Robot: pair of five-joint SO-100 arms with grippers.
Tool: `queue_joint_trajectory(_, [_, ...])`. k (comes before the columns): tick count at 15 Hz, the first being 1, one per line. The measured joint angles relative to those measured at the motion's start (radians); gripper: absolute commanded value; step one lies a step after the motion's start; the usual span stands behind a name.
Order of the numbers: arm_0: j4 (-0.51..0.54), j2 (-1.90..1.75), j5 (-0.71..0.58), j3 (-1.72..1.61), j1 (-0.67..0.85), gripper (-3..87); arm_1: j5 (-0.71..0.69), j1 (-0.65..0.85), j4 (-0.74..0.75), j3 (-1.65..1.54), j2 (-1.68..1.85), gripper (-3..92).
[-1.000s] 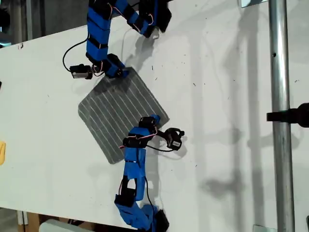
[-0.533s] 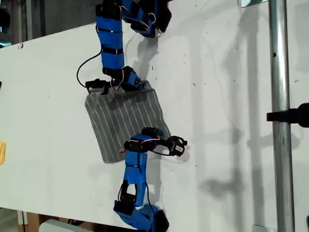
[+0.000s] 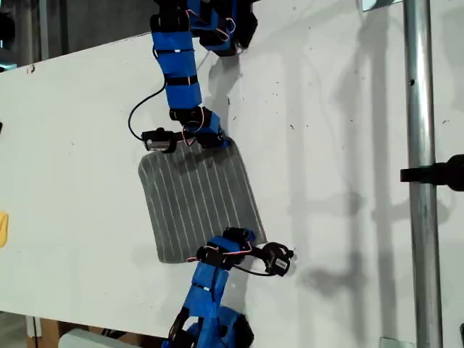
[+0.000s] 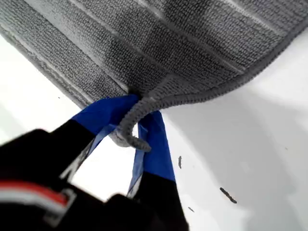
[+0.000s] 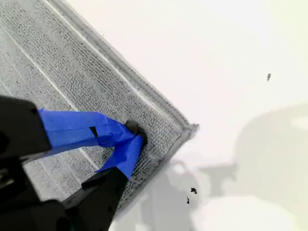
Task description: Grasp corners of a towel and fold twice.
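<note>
Partly tool-covered corner [image 4: 137, 120] of towel [image 3: 199, 205]

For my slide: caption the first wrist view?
My first gripper pinching a hemmed corner of the grey striped towel.

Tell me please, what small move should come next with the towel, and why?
Probably open my second gripper and grip again nearer the corner. My first gripper is shut on one corner of the towel, my second gripper is closed on the cloth near another corner, and the towel lies flat and unfolded on the white table. A grip closer to the corner would help start the first fold.
</note>
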State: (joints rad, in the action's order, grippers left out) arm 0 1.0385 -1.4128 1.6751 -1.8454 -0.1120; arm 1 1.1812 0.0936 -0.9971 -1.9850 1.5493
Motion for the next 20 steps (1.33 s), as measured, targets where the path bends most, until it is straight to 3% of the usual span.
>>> queue_joint_trajectory(2, [0.172, -0.063, 0.000, 0.086, -0.017, 2.4, 0.000, 0.002, -0.011, 0.000, -0.005, -0.2])
queue_joint_trajectory(9, [0.595, -0.255, -0.057, 0.445, -0.009, 19.2, 0.000, 0.017, 0.015, 0.000, -0.008, -0.2])
queue_joint_trajectory(12, [0.624, -0.256, -0.153, 0.552, -0.003, 30.0, 0.000, 0.020, 0.017, 0.000, -0.008, -0.2])
queue_joint_trajectory(20, [0.621, -0.219, -0.336, 0.569, -0.003, 30.8, 0.000, 0.020, 0.043, 0.000, -0.008, -0.2])
